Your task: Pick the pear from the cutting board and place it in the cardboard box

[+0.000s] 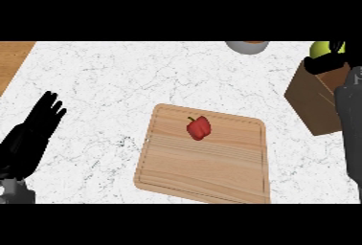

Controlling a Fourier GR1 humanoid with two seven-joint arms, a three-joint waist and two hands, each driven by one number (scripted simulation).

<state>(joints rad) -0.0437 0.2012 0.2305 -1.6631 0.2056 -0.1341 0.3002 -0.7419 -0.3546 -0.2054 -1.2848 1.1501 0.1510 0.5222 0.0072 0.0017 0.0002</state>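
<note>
1 pear (324, 48), 1 cardboard box (318, 103)

Cardboard box (318, 103) right of cutting board (205, 155)

A white marble bench (141, 76) with fine grey veins fills nearly the whole view, evenly lit. At the far left corner a strip of brown wood (10, 60) borders the stone. At the far edge, right of centre, part of a grey bowl (247, 46) shows.
</note>
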